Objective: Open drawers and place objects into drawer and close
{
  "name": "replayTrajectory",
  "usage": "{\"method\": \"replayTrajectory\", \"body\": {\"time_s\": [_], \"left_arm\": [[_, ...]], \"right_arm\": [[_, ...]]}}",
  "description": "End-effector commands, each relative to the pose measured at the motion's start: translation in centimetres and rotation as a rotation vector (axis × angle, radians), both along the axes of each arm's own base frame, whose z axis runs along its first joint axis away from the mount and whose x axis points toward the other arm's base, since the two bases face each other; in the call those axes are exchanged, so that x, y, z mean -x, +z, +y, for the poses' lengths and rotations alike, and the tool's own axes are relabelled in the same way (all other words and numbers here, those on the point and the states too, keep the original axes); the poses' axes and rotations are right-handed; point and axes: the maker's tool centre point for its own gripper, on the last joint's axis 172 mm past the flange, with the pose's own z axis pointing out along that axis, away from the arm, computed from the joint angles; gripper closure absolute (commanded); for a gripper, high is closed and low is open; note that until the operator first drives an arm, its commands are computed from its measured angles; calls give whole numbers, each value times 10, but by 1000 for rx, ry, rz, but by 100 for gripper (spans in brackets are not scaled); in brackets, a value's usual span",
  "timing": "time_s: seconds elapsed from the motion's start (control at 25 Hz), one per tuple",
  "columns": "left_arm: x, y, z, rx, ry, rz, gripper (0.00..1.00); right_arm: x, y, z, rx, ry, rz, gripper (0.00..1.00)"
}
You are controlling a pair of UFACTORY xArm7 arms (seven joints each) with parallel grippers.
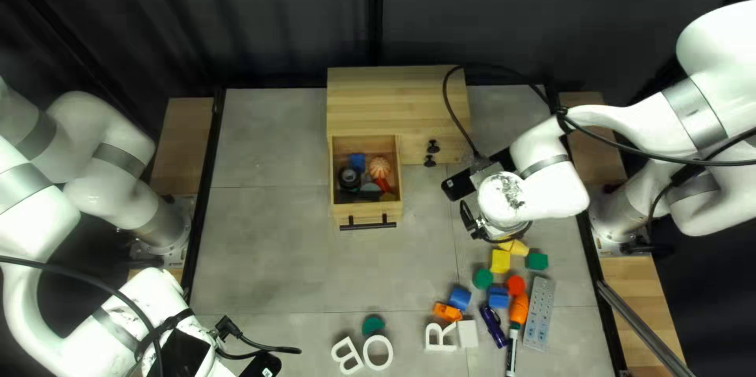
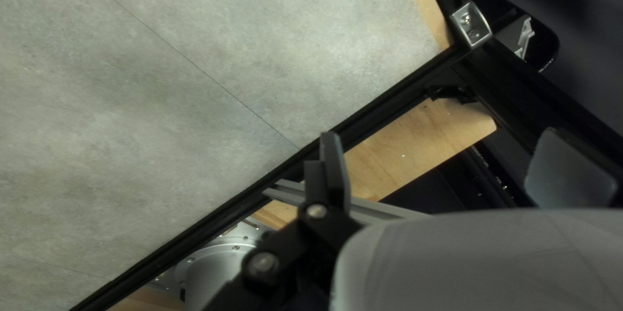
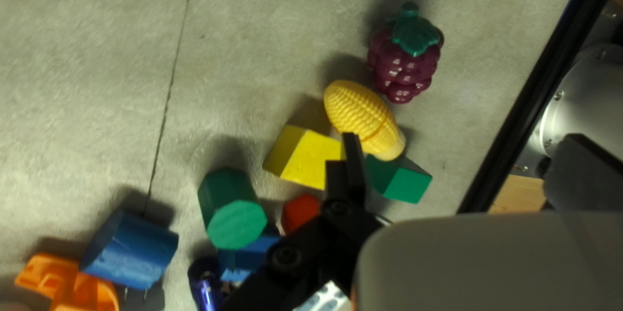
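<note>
White letters [image 1: 430, 336] lie toward the table's near edge. The right gripper [image 1: 501, 231] is spread wide and empty, the corn [image 3: 357, 113] near one fingertip, the grapes [image 3: 402, 67] farther ahead. The drawer [image 1: 366, 210] is open, small objects inside. The left gripper [image 1: 261, 365], wide and empty, hangs by the table's left edge [image 2: 389, 98].

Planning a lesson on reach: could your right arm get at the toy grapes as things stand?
Probably yes: the toy grapes lie uncovered on the table near the right arm, and only the toy corn sits close beside them, leaving their other sides free.
</note>
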Motion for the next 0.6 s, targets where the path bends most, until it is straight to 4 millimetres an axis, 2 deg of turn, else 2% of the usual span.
{"method": "replayTrajectory", "body": {"time_s": [0.04, 0.6], "left_arm": [[0, 0, 0, 0, 0, 0, 0], [0, 0, 0, 0, 0, 0, 0]], "right_arm": [[3, -8, 0, 36, 37, -56, 0], [-1, -22, -10, 61, 36, -105, 0]]}}
